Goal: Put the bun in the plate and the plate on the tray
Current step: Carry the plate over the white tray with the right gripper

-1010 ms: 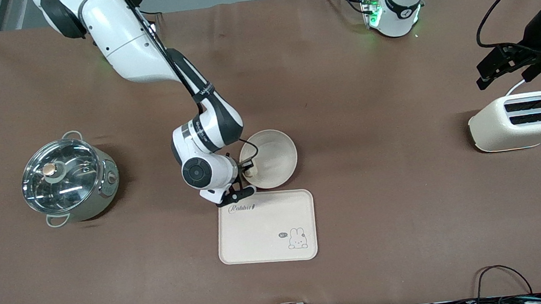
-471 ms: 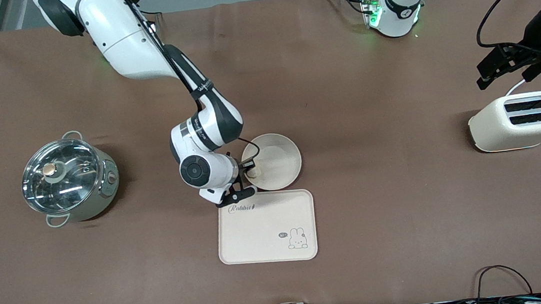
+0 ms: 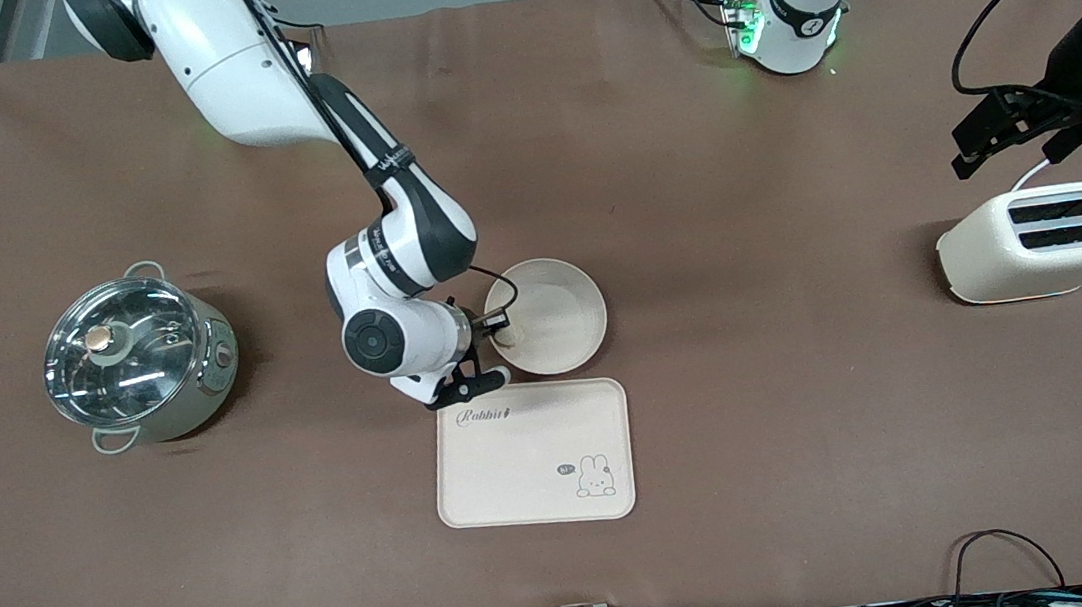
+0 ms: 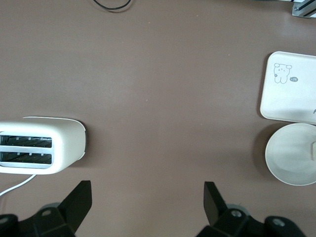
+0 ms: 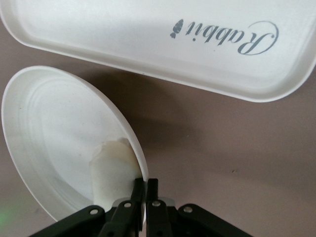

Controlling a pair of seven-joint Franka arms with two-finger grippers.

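Note:
The round cream plate (image 3: 552, 312) is held tilted, lifted at its rim, just farther from the front camera than the tray (image 3: 537, 460). My right gripper (image 3: 494, 334) is shut on the plate's rim (image 5: 140, 168) at the edge toward the right arm's end. The pale bun (image 5: 111, 170) lies in the plate against that rim, beside the fingers; in the front view it shows as a small lump (image 3: 507, 336). The tray with "Rabbit" lettering (image 5: 222, 37) lies flat beside the plate. My left gripper (image 4: 147, 200) is open and empty, up over the table near the toaster.
A cream toaster (image 3: 1042, 241) stands toward the left arm's end of the table. A steel pot with a glass lid (image 3: 134, 356) stands toward the right arm's end. Cables run along the table's front edge.
My right gripper has risen a little, carrying the plate's rim; the plate's tilt has changed a little. The left arm has not moved.

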